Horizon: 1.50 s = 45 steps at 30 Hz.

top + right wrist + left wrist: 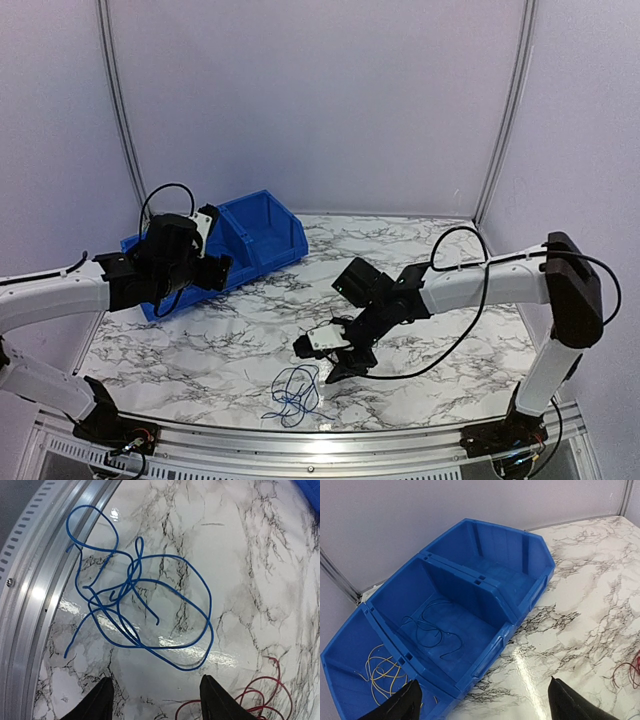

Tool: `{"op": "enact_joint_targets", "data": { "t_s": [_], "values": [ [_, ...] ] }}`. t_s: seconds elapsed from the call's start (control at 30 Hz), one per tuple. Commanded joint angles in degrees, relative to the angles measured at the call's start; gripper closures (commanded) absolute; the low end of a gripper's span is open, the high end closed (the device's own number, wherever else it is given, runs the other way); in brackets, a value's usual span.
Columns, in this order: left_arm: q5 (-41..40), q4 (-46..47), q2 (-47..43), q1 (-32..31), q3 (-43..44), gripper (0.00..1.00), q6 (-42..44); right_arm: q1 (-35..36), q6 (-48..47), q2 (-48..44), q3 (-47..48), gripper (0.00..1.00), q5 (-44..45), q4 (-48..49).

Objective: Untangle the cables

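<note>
You see the blue cable point(129, 582) in loose tangled loops on the table point(240, 570), with the red cable point(260, 695) just beside it. The dark cable point(432, 630) lies in the middle compartment of the bin point(485, 582), and the yellow cable point(382, 672) in the end one.

One blue bin point(470, 592) and four cables point(292, 392) are being counted: yellow cable point(382, 672), dark cable point(432, 630) inside it; blue cable point(131, 587), red cable point(262, 692) outside.

Both jaws apart, empty; left arm point(55, 295) level, right arm point(480, 283) dipped.
</note>
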Motion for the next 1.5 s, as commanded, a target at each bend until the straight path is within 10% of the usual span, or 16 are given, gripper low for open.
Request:
{"op": "enact_joint_targets", "data": {
  "t_s": [0.0, 0.23, 0.8, 1.17, 1.47],
  "values": [
    [5.95, 1.18, -3.68, 0.25, -0.58, 0.11, 0.63, 2.67, -0.15, 2.30, 0.60, 0.39, 8.60, 3.06],
    [9.58, 0.53, -3.39, 0.16, -0.26, 0.12, 1.80, 4.10, 1.35, 5.86, 1.58, 0.41, 10.90, 4.64],
    [16.31, 8.36, -3.35, 0.12, -2.43, 0.17, -1.74, 4.12, 1.97, 2.02, 1.97, 1.00, 4.77, 3.45],
    [27.06, 31.18, -0.30, -12.57, -16.43, 0.24, -11.92, -6.09, 8.73, -9.15, 13.13, 1.00, -6.23, -7.35],
    [26.77, 46.73, 23.13, -19.85, -9.27, 0.23, -18.05, -7.06, 12.82, -11.06, 22.73, 1.00, -7.64, -11.37]
  ]
}}
